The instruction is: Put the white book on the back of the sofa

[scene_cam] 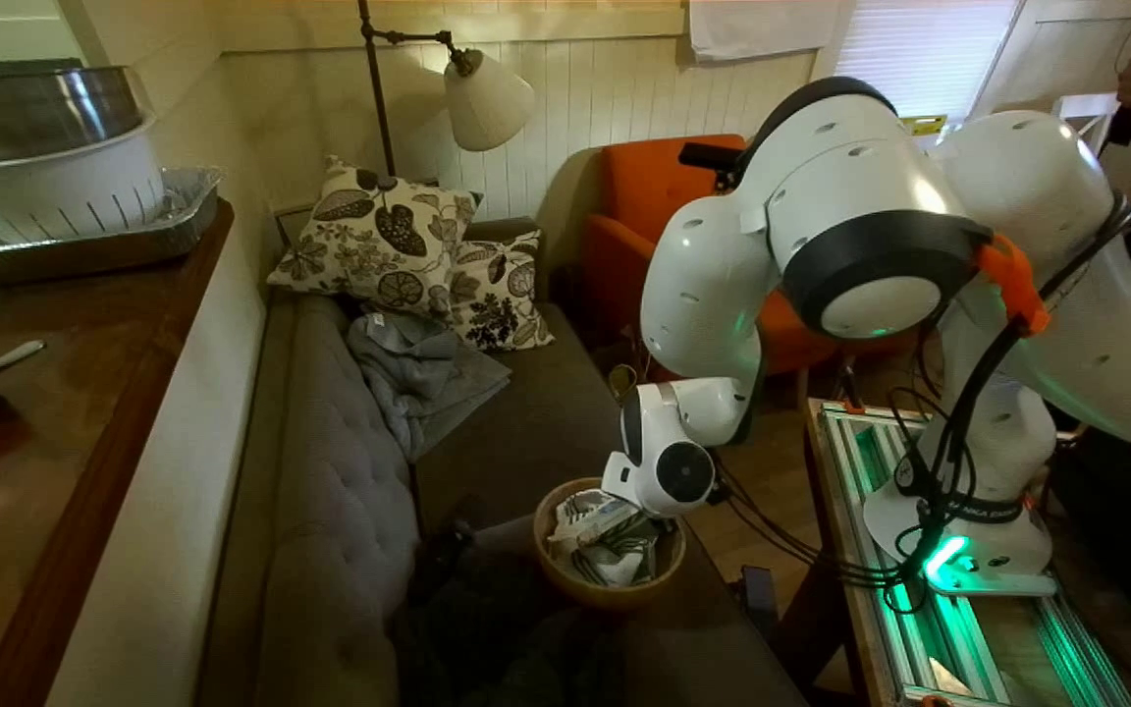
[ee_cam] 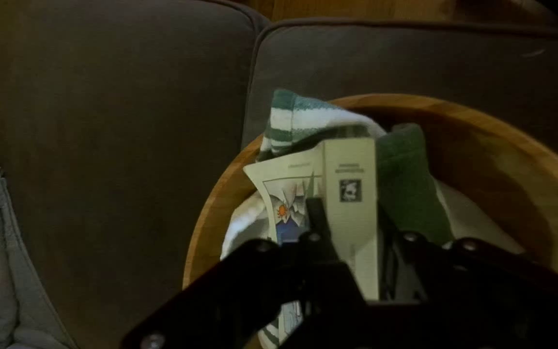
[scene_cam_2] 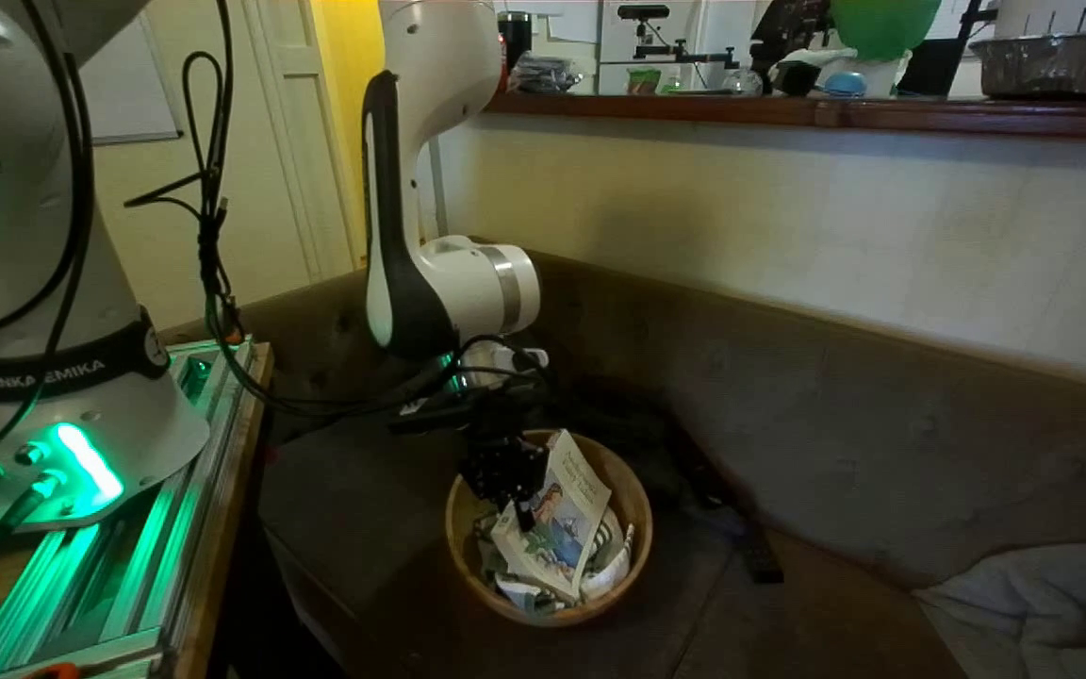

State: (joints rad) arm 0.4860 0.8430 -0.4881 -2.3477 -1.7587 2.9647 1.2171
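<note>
Wrist view, lower centre: gripper (ee_cam: pixel 349 213) clamps black fingers (ee_cam: pixel 317 220) on thin paper book (ee_cam: pixel 350 228), striped cloth (ee_cam: pixel 308 116) bunched in round wooden bowl (ee_cam: pixel 492 145).

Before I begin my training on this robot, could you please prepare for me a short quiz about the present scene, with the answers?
1. Where is the white book?
(a) on the back of the sofa
(b) in the wooden bowl
(c) on the wooden counter
2. True or false: the gripper has the white book between its two fingers.
3. What soft thing shares the wooden bowl with the white book?

Key:
1. b
2. True
3. A striped cloth
</note>
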